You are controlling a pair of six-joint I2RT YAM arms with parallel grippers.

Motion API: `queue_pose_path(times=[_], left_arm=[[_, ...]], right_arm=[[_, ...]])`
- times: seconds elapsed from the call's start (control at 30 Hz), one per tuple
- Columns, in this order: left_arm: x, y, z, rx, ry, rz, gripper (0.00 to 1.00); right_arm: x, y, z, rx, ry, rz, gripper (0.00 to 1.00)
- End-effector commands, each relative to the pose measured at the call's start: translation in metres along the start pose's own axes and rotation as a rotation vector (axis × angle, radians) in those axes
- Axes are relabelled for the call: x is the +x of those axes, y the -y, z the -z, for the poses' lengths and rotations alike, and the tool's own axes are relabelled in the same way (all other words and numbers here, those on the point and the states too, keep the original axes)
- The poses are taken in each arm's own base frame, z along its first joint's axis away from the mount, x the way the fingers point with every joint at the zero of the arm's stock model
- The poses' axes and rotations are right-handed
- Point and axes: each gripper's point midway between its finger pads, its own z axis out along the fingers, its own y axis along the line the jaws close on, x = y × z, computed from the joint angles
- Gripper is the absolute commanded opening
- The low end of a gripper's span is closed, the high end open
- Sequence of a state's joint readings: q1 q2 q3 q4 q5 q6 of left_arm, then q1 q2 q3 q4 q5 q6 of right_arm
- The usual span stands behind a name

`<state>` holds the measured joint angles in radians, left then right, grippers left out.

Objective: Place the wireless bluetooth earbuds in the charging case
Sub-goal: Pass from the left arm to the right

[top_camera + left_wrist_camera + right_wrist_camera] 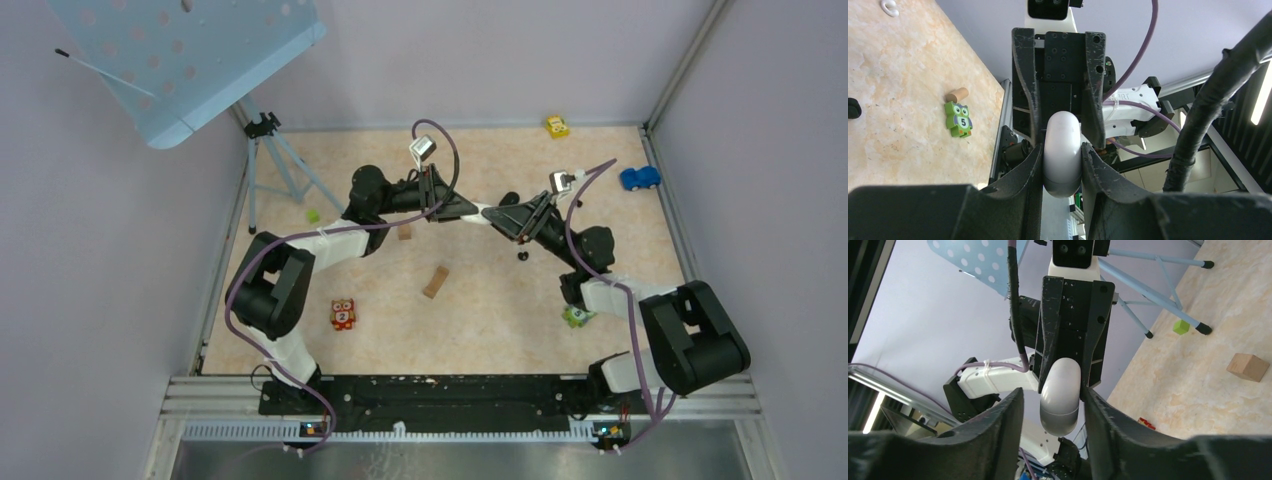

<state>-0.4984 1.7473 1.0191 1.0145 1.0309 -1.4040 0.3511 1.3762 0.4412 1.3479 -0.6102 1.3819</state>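
Observation:
The white rounded charging case (pixel 1063 150) hangs above the table's middle with my left gripper (pixel 1062 167) shut on it, both pads pressed to its sides. My right gripper (pixel 1053 412) faces it nose to nose (pixel 492 214) and straddles the same case (pixel 1060 395). Its jaws are open: one finger lies close against the case, the other stands clear of it. A seam runs round the case; I cannot tell whether the lid is up. A white earbud (pixel 889 7) and a black earbud (pixel 852 108) lie on the table. The black earbud (pixel 521 256) sits below the grippers.
On the table are a long wooden block (pixel 435 282), a small wooden block (pixel 404 232), a red owl block (pixel 343 314), a green owl block (pixel 958 119) beside a wooden peg (pixel 957 94), a green cube (pixel 1180 327), a blue car (pixel 640 178) and a yellow owl block. A tripod (pixel 270 150) stands back left.

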Motion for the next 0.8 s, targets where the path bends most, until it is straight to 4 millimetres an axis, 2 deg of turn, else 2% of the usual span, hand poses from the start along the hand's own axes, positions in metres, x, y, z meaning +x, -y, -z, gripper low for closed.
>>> queue_pose_path(times=[0.0, 0.37, 0.6, 0.77], left_arm=[[-0.005, 0.018, -0.001, 0.026, 0.016, -0.079, 0.0], [-0.009, 0.016, -0.004, 0.006, 0.012, -0.09, 0.0], [-0.011, 0.017, -0.003, -0.016, 0.015, -0.116, 0.0], [-0.009, 0.015, -0.003, -0.023, 0.007, -0.118, 0.0]], right_arm=[[-0.003, -0.014, 0.001, -0.055, 0.027, 0.051, 0.5], [-0.001, -0.002, 0.006, -0.009, 0.043, 0.034, 0.48], [-0.002, 0.01, 0.016, 0.074, 0.082, 0.044, 0.59], [-0.003, 0.008, 0.018, 0.092, 0.083, 0.072, 0.6]])
